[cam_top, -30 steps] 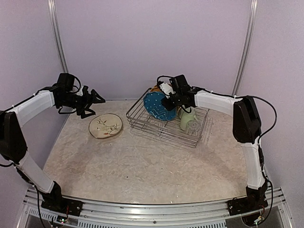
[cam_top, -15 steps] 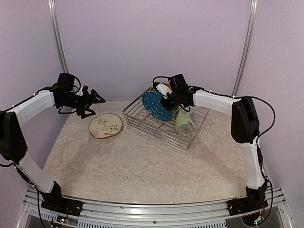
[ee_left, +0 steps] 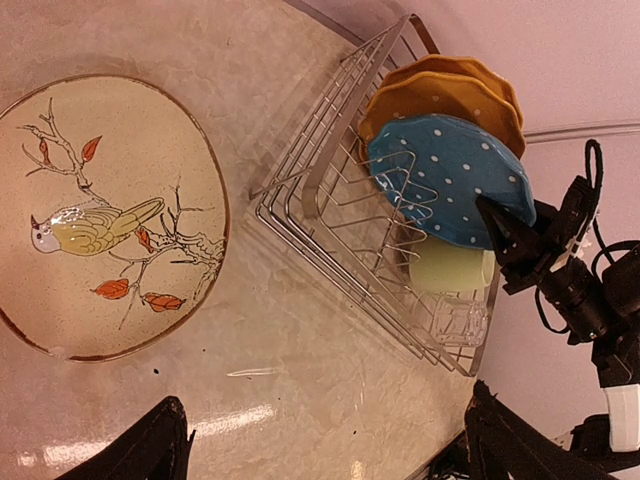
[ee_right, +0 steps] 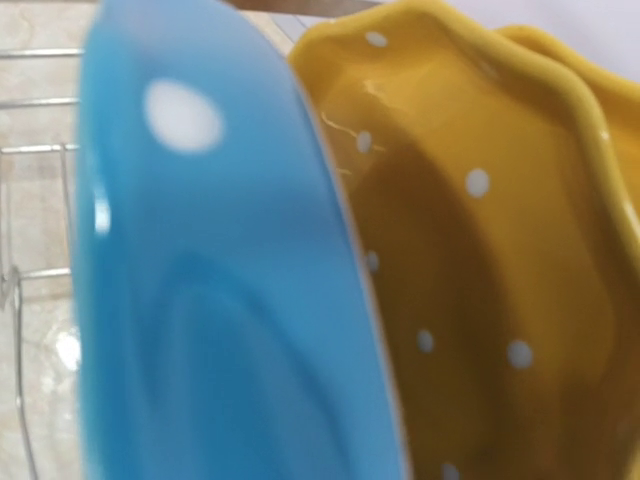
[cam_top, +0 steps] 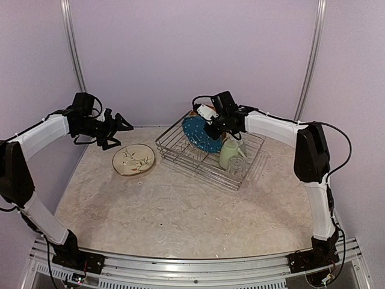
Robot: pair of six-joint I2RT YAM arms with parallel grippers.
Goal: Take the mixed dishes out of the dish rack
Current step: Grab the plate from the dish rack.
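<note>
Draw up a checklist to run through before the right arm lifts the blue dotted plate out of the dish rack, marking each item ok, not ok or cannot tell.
1. Hold of the right gripper on the blue plate: cannot tell; it reaches the rim, closure hidden.
2. Gap between blue plate and orange plates: cannot tell; they stand close together.
3. The left gripper open, away from the dish rack: ok.
4. The cream plate already on the table: ok.
5. Bare table in front of the dish rack: ok.
</note>
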